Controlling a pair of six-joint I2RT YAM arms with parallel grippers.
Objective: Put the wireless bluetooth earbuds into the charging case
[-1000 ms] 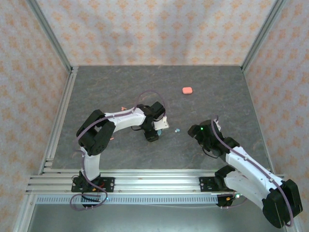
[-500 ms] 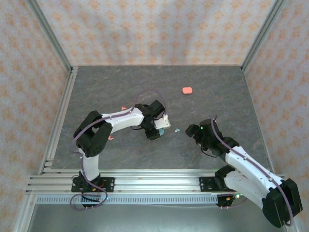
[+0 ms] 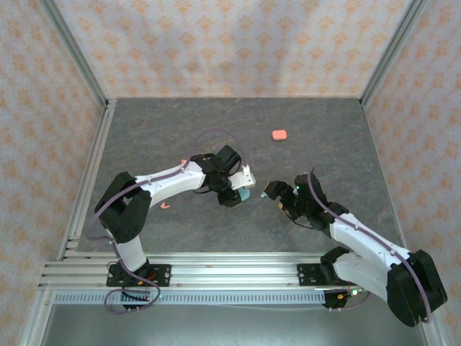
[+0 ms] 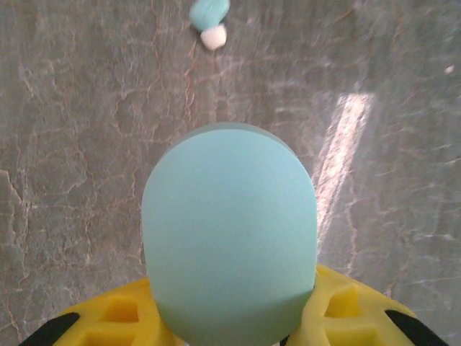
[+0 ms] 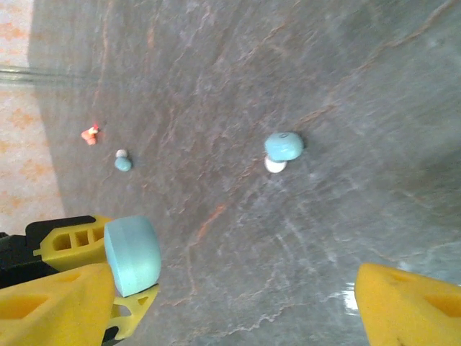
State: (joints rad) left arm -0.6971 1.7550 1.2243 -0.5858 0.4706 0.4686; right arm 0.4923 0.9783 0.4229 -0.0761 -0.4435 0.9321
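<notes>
My left gripper (image 3: 236, 194) is shut on the teal-blue oval charging case (image 4: 229, 231), which stands between its yellow fingers (image 4: 108, 317) just above the table; the case (image 5: 132, 254) also appears at the lower left of the right wrist view. One teal earbud (image 5: 282, 148) with a white tip lies on the table ahead of my open right gripper (image 5: 230, 310), and the same earbud (image 4: 209, 14) lies beyond the case. A second teal earbud (image 5: 123, 162) and a coral-pink earbud (image 5: 90, 134) lie farther off. My right gripper (image 3: 275, 193) hovers just right of the case (image 3: 245, 193).
A coral-pink oval case (image 3: 279, 135) lies toward the back of the grey table (image 3: 324, 130). Another tiny pink piece (image 3: 166, 207) lies beside the left arm. Patterned walls and aluminium rails (image 3: 94, 166) close in the workspace.
My left gripper has closed on the teal case and carried it a little to the right. The right gripper has swung left and forward, close to the case.
</notes>
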